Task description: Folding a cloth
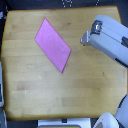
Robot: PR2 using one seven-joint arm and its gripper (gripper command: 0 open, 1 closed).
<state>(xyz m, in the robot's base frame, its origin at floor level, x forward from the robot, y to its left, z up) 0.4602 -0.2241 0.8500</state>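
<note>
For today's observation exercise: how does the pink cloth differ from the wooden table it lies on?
The cloth is pink; the table is light brown wood. The cloth is small and covers only part of the far larger table. The cloth lies skewed, its edges slanting, while the table's edges run square with the picture. Both are flat and four-sided.

- A bulky arm (pixel 111 40) is seen, cased in pale grey-white shells with rounded edges.
- Dark seams are shown between the shells.
- A darker grey metal end effector (pixel 89 37) is fitted at its tip; details are blurred.
</note>
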